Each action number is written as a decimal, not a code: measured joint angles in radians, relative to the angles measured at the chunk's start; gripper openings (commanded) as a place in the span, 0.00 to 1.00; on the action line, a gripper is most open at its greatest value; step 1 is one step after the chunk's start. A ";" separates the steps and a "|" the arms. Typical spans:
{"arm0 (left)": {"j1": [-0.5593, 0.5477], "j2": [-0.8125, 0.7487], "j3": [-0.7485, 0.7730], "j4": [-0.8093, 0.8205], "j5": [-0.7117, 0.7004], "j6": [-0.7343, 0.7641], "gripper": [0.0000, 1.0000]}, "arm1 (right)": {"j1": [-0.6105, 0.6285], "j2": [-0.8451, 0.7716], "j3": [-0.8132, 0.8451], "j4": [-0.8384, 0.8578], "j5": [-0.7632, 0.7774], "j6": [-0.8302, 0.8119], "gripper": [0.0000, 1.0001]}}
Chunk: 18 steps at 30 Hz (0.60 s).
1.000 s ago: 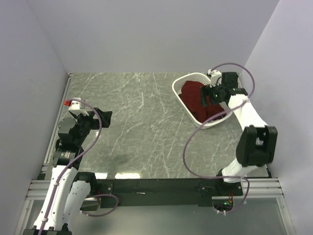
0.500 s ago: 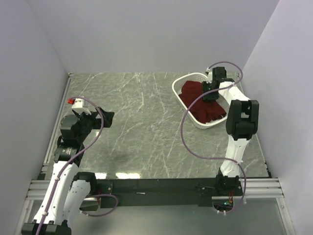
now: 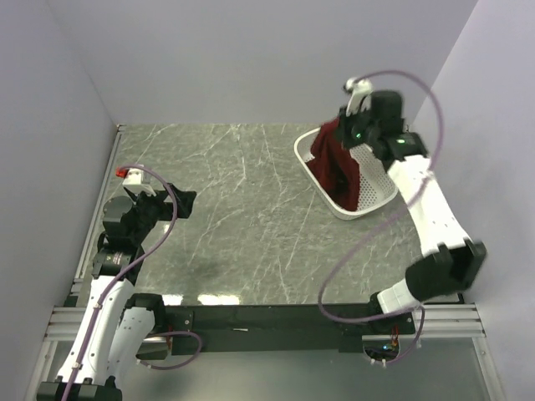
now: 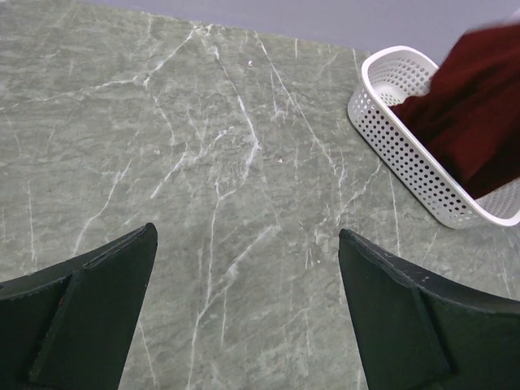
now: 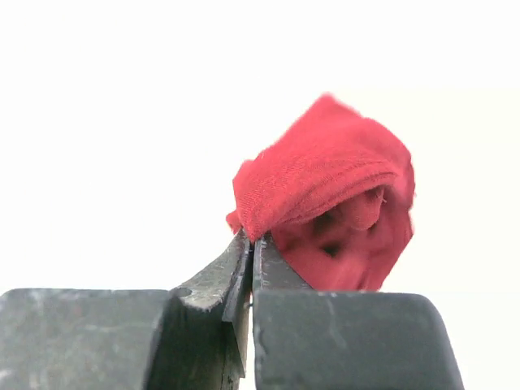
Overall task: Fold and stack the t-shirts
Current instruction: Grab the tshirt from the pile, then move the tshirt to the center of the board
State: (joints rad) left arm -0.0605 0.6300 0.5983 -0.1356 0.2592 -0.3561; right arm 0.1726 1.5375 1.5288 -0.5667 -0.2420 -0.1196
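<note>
- Fingers (image 5: 213,280) of right gripper (image 5: 250,244) pinch a red shirt (image 3: 334,159) high at far right, its tail seemingly in the basket (image 3: 306,142).
- Left gripper (image 4: 245,234) gapes wide, near left.

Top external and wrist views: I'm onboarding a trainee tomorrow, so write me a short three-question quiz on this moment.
1. True or false: the right claw is shut on the red t-shirt.
2. The left claw is: A) open above the marble table; B) shut on cloth; C) shut on nothing.
3. What colour is the basket that the t-shirt's lower end hangs into?

Key: 1 true; 2 A; 3 white.
</note>
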 measured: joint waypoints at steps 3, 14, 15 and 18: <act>0.000 -0.002 0.000 0.000 0.006 0.000 0.99 | 0.014 -0.095 0.170 -0.014 -0.119 -0.001 0.00; 0.000 -0.037 0.000 0.013 0.006 0.000 0.99 | 0.067 -0.309 0.384 -0.038 -0.533 0.016 0.00; 0.000 -0.037 0.000 0.014 0.006 0.000 0.99 | 0.067 -0.317 0.384 -0.040 -0.553 0.024 0.00; 0.000 -0.037 0.000 0.018 0.006 0.000 1.00 | 0.067 -0.331 0.386 -0.039 -0.616 0.063 0.00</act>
State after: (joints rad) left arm -0.0605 0.5926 0.5983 -0.1181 0.2653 -0.3561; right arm 0.2394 1.2064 1.9148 -0.6060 -0.8585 -0.0563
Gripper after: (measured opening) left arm 0.995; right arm 0.012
